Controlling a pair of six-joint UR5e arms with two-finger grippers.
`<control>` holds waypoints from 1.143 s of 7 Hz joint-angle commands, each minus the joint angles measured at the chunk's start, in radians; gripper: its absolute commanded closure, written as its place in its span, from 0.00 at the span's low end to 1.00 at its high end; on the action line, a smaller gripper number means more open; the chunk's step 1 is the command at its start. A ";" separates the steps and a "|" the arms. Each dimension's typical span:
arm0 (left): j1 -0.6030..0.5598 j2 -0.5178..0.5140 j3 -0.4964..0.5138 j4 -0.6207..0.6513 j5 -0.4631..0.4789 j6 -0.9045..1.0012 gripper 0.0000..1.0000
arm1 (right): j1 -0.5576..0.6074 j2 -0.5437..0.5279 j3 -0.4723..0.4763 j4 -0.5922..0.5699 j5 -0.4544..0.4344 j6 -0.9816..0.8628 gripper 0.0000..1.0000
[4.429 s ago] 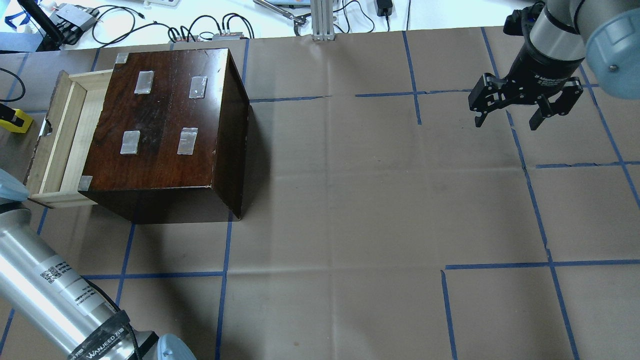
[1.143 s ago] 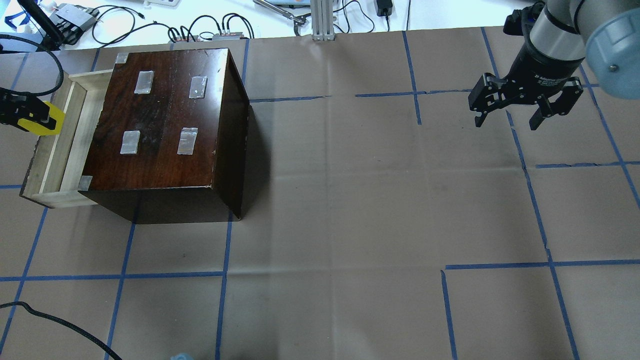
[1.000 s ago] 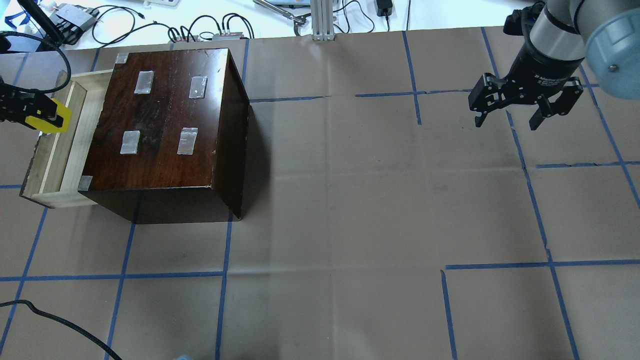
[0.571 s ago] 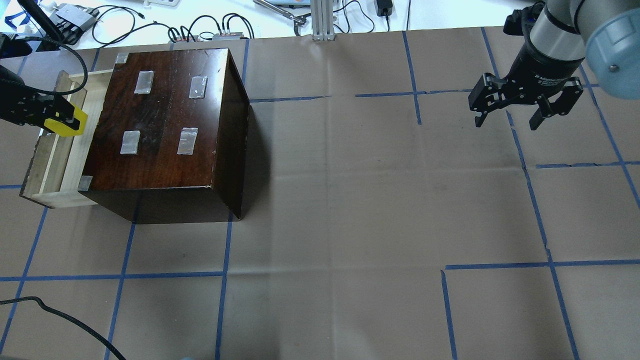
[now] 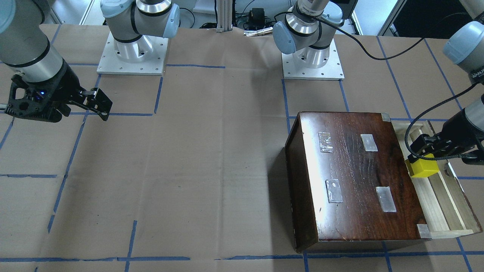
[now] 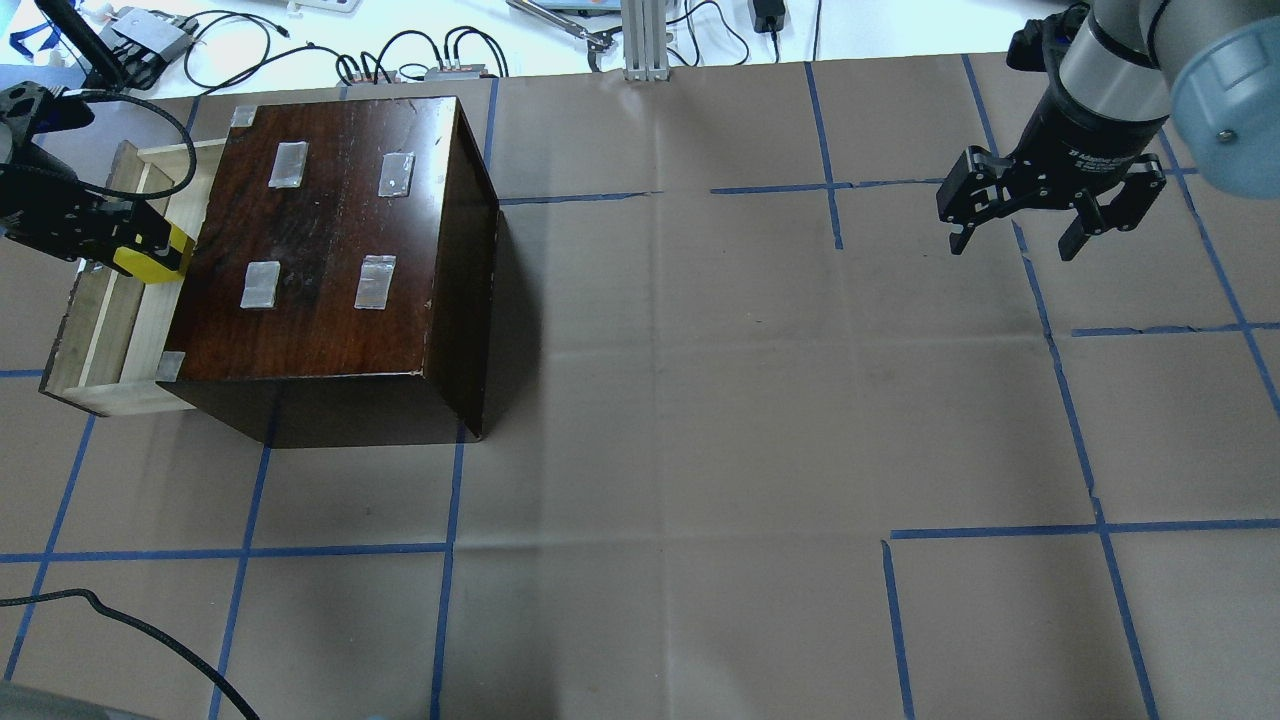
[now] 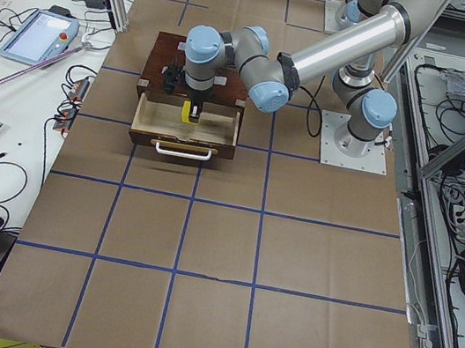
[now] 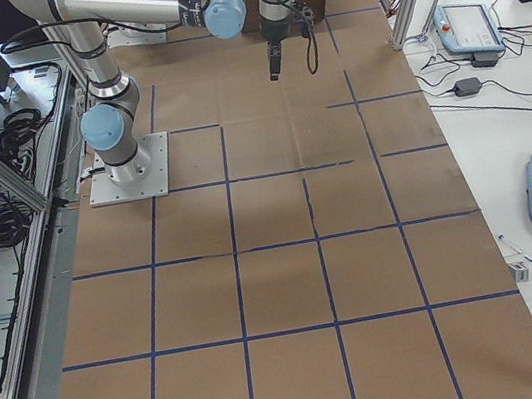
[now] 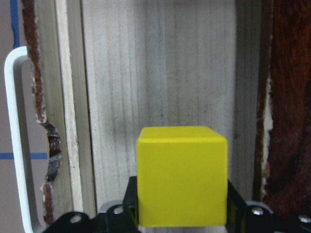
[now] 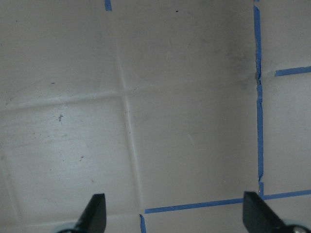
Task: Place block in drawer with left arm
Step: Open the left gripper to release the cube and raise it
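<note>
The yellow block (image 9: 182, 177) is held in my left gripper (image 6: 145, 255), which is shut on it. It hangs just above the open pale-wood drawer (image 6: 110, 320), over the drawer's inner part next to the dark brown cabinet (image 6: 330, 240). The front-facing view shows the block (image 5: 423, 169) above the drawer (image 5: 442, 204), beside the cabinet (image 5: 355, 177). The left wrist view looks down past the block onto the drawer floor (image 9: 160, 73). My right gripper (image 6: 1012, 245) is open and empty, far off over the paper at the right.
The drawer's metal pull (image 9: 14, 136) and chipped front edge are on the side away from the cabinet. My left arm's black cable (image 6: 120, 630) hangs over the table's near left. Cables and devices (image 6: 420, 60) lie beyond the table's far edge.
My left gripper has carried the block from beyond the drawer's front edge to above the drawer, close to the cabinet. The right arm has not moved.
</note>
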 commanded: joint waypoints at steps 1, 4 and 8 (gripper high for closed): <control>-0.001 0.004 0.002 0.026 0.001 -0.001 0.01 | 0.000 0.000 0.000 0.000 0.000 0.000 0.00; -0.001 0.077 0.029 0.006 0.005 -0.001 0.01 | 0.000 0.000 0.000 0.000 0.000 0.000 0.00; -0.030 0.206 0.025 -0.118 0.004 -0.105 0.01 | 0.000 0.000 0.000 0.000 0.000 0.000 0.00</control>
